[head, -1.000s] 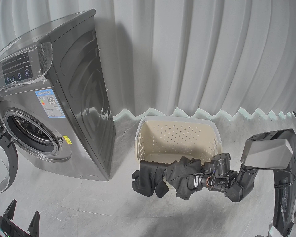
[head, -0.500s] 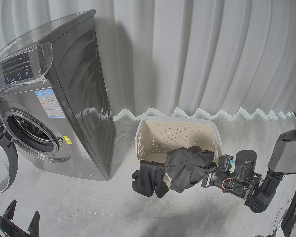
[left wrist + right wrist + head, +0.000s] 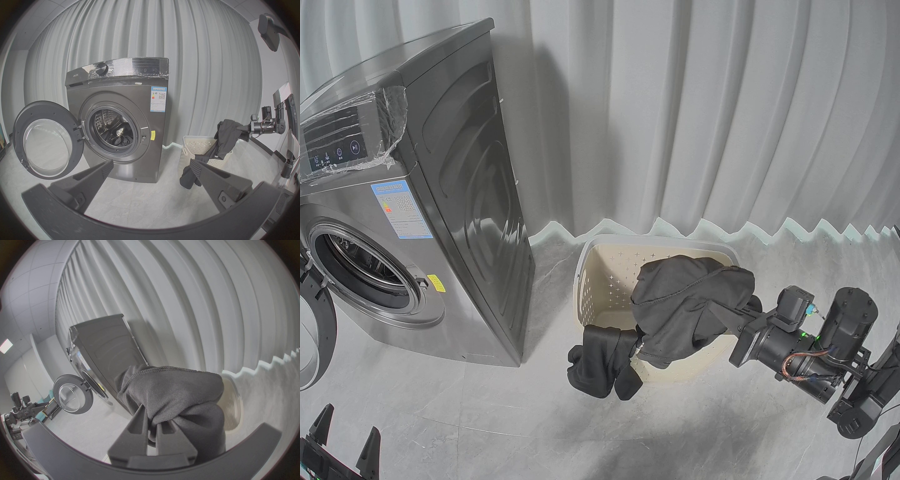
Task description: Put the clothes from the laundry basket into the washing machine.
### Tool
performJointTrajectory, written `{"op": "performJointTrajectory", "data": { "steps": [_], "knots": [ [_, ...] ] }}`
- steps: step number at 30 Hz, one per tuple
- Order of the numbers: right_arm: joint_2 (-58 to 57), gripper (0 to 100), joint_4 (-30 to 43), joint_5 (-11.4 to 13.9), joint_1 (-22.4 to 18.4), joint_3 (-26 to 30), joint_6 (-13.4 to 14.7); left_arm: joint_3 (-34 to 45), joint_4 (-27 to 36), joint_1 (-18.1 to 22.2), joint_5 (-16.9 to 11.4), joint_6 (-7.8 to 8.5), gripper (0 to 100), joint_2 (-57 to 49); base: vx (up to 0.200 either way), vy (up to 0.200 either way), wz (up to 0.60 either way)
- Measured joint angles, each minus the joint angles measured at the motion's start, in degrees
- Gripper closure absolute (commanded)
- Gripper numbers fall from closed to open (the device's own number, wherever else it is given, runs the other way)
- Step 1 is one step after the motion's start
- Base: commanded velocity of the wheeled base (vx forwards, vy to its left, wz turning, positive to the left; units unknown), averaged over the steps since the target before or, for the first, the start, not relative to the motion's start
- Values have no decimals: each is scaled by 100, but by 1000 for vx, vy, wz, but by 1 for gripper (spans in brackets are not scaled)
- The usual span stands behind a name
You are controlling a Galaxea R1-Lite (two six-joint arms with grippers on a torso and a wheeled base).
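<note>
My right gripper [image 3: 153,419] clenches soft, crumpled dark cloth [image 3: 687,300], lifted higher than before over the perforated cream plastic basket [image 3: 592,275], centre-right. My left gripper [image 3: 349,422], lower left, gapes open.

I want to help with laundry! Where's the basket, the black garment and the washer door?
laundry basket [image 3: 592,291], head view, its left wall
black garment [image 3: 687,300], head view, the bunched part
washing machine door [image 3: 47,143], left wrist view, its glass

The right gripper [image 3: 739,317] holds a dark garment [image 3: 687,300] bunched above the basket [image 3: 582,294], its tail draped over the near rim onto the floor [image 3: 487,400]. The washer [image 3: 456,187] stands left of the basket, door [image 3: 315,331] open, before a white curtain [image 3: 706,112]. The left gripper [image 3: 345,439] sits low, fingers apart.
</note>
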Motion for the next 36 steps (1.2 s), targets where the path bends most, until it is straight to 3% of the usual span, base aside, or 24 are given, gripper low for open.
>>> {"op": "performJointTrajectory", "data": {
  "steps": [4, 13, 21, 28, 30, 36],
  "knots": [
    [-345, 100, 106, -13, 74, -59, -332, 0, 2, 0, -2, 7, 0, 0, 0, 0, 0],
    [-719, 100, 137, -40, 91, -117, -605, 0, -2, 0, -27, 174, 0, 0, 0, 0, 0],
    [-916, 100, 451, -670, 184, -268, -663, 0, -5, 0, -29, 194, 0, 0, 0, 0, 0],
    [-968, 100, 677, -1574, 363, -458, -644, 0, -2, 0, -24, 130, 0, 0, 0, 0, 0],
    [-973, 100, 725, -1645, 408, -497, -624, 0, 0, 0, -21, 57, 0, 0, 0, 0, 0],
    [-973, 100, 731, -1655, 490, -506, -597, 0, 0, 0, -18, 38, 0, 0, -100, 0, 0]
  ]
}}
